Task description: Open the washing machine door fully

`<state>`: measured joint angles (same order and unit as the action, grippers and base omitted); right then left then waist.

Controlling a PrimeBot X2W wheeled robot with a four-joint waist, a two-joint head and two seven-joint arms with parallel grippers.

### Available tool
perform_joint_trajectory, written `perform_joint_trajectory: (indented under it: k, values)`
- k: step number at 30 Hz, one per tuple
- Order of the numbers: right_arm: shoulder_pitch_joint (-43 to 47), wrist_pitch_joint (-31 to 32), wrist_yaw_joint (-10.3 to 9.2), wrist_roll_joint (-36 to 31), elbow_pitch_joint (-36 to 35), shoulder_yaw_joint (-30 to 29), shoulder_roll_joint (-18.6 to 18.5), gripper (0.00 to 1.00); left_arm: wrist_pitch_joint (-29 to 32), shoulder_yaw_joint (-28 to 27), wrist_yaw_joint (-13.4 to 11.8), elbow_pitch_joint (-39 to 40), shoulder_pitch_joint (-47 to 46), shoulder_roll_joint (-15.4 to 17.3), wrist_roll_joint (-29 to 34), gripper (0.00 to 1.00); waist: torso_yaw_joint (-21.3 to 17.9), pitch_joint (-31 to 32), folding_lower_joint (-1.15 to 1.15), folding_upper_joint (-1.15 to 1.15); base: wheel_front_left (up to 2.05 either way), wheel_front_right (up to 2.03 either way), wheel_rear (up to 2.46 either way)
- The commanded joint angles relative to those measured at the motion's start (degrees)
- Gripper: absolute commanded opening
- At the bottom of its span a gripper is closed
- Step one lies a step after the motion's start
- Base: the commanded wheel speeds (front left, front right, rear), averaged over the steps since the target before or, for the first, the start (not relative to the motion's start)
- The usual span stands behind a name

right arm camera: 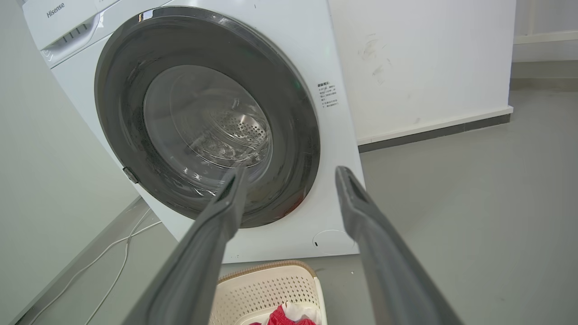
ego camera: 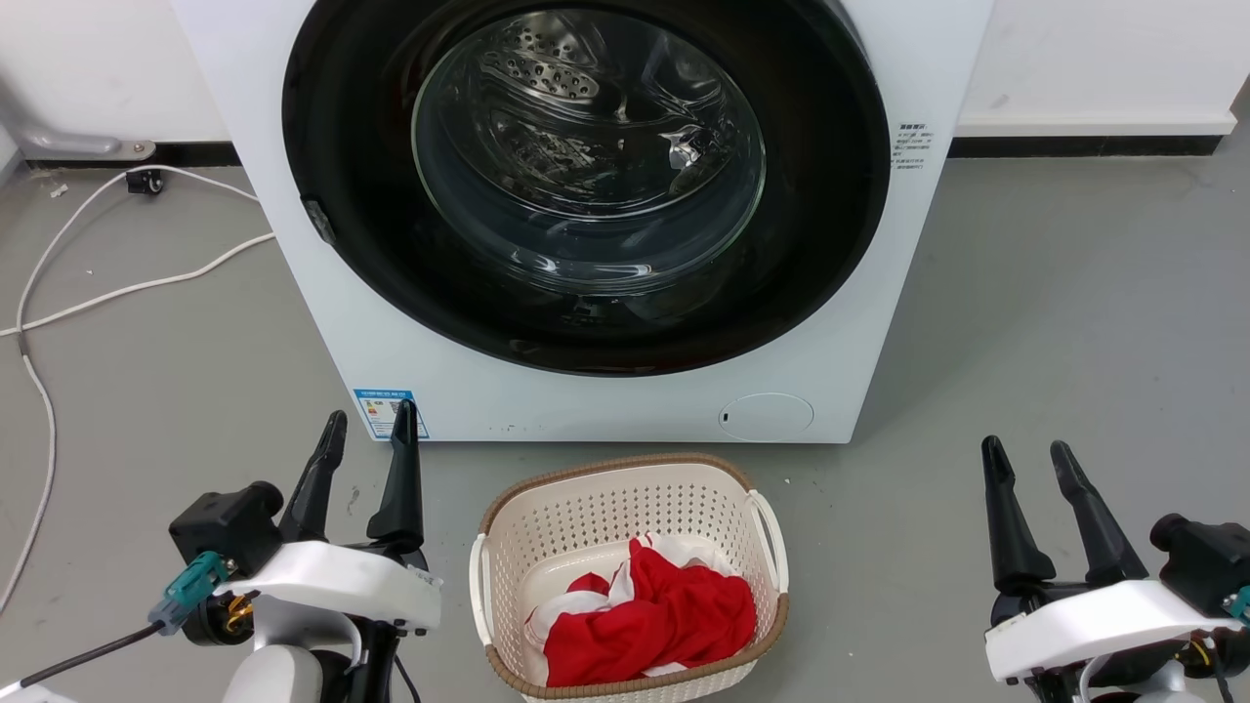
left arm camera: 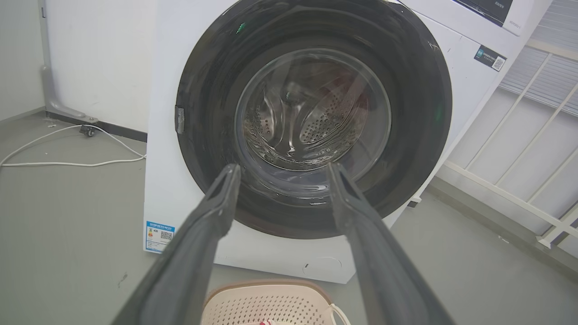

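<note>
Since the washing machine door (ego camera: 586,186) lies shut and flush in the front of the washing machine (ego camera: 605,400), nothing of the task is done yet, and both arms hang low and well short of it. The left gripper (ego camera: 371,415) and the right gripper (ego camera: 1025,447) each have their fingers spread apart and hold nothing, which looks like a rest pose that leaves either one free to reach in. A small grey tab (ego camera: 319,221) on the door's left rim is probably the catch or pull, though it is too small to be sure. If so, the left gripper is the nearer one for the job and the door would swing toward the robot's right. The cream basket (ego camera: 625,478) with red and white cloth (ego camera: 654,605) stands on the floor just before the machine, under the door, likely staged for loading, and it may crowd a low approach. The top panel reads "Hisense" (right arm camera: 55,10). A blue label (ego camera: 383,412) with a QR code sits at the lower left corner, small black print (ego camera: 912,146) runs beside the door's right edge, and a dark QR sticker (left arm camera: 490,58) sits higher up; none of that text is legible.
</note>
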<state>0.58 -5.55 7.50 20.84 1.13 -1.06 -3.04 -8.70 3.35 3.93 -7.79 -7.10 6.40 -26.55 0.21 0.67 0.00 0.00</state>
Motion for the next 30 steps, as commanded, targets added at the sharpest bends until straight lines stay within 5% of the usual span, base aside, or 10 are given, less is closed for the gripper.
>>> perform_joint_trajectory:
  k: [1,30]
  values:
    - [0.15,-0.22,-0.01,-1.34,-0.78,0.09,0.04,1.00,-0.35,0.19,-0.25,0.39,-1.19,0.40,1.27,1.00,-0.01,0.00,0.00,0.00,0.00,0.00,0.00]
    - [1.75,0.21,-0.02,-15.07,-1.85,-0.33,0.17,1.00,-4.09,4.11,-2.79,-1.30,-2.13,2.09,15.10,1.00,-0.27,-0.08,0.00,0.00,0.00,0.00,0.00]
